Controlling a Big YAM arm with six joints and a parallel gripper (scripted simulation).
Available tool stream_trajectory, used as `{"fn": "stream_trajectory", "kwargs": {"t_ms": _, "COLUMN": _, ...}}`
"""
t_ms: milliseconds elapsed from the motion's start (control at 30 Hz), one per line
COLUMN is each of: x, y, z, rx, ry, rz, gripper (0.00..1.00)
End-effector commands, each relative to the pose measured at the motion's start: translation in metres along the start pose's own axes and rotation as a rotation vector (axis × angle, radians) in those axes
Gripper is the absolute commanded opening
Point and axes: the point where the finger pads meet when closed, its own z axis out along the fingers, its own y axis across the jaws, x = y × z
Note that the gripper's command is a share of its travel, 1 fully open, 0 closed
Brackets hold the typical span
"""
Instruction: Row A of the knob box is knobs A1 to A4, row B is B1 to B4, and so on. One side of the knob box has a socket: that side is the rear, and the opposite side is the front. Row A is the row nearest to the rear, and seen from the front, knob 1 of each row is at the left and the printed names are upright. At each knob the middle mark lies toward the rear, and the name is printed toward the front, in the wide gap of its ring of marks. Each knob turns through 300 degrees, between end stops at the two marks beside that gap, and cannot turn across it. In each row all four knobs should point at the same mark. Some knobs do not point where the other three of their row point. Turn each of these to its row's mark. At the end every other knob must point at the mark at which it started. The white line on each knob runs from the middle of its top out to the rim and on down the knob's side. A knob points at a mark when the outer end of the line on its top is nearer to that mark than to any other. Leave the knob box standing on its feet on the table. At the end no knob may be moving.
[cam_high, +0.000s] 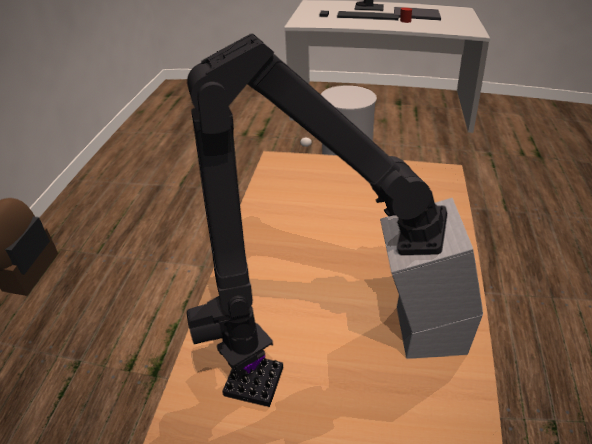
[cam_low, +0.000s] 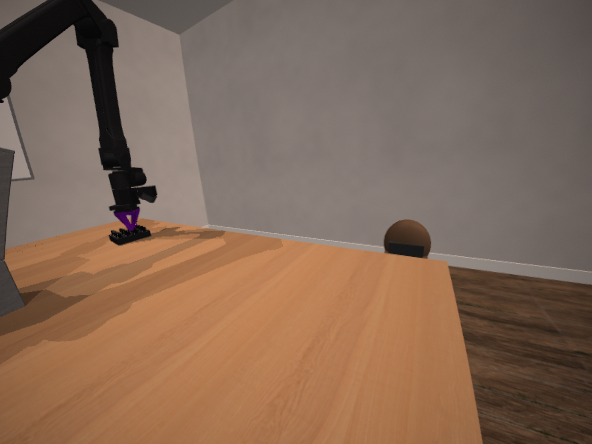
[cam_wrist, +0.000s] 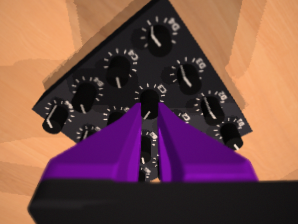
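Note:
The black knob box stands on the table. My gripper points down, its purple fingers shut on knob C3, one finger on each side; the box appears turned relative to the fingers. In the wrist view the lines of D4, D3 and D2 look alike; D1 shows its line on the opposite side. C4 and B4 show lines low on their sides. The fingers hide C2 and parts of rows A and B.
The arm's grey pedestal stands on the table to the right in the top view. Neighbouring knobs stand close around the fingers. A white desk, a white cylinder and a brown round object are beyond the table.

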Motion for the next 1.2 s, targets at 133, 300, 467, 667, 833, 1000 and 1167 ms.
{"fn": "stream_trajectory", "kwargs": {"t_ms": 133, "x": -0.0043, "y": 0.0062, "z": 0.0043, "rx": -0.010, "ry": -0.009, "rz": -0.216, "gripper": 0.08}}
{"fn": "stream_trajectory", "kwargs": {"t_ms": 300, "x": -0.0041, "y": 0.0064, "z": 0.0043, "rx": -0.011, "ry": -0.009, "rz": -0.332, "gripper": 0.08}}
{"fn": "stream_trajectory", "kwargs": {"t_ms": 467, "x": -0.0040, "y": 0.0066, "z": 0.0043, "rx": -0.011, "ry": -0.008, "rz": -0.432, "gripper": 0.08}}
{"fn": "stream_trajectory", "kwargs": {"t_ms": 667, "x": -0.0038, "y": 0.0068, "z": 0.0042, "rx": -0.012, "ry": -0.008, "rz": -0.499, "gripper": 0.08}}
{"fn": "stream_trajectory", "kwargs": {"t_ms": 833, "x": -0.0034, "y": 0.0070, "z": 0.0042, "rx": -0.012, "ry": -0.008, "rz": -0.566, "gripper": 0.08}}
{"fn": "stream_trajectory", "kwargs": {"t_ms": 1000, "x": -0.0030, "y": 0.0073, "z": 0.0041, "rx": -0.013, "ry": -0.008, "rz": -0.614, "gripper": 0.08}}
{"fn": "stream_trajectory", "kwargs": {"t_ms": 1167, "x": -0.0026, "y": 0.0075, "z": 0.0041, "rx": -0.013, "ry": -0.008, "rz": -0.633, "gripper": 0.08}}
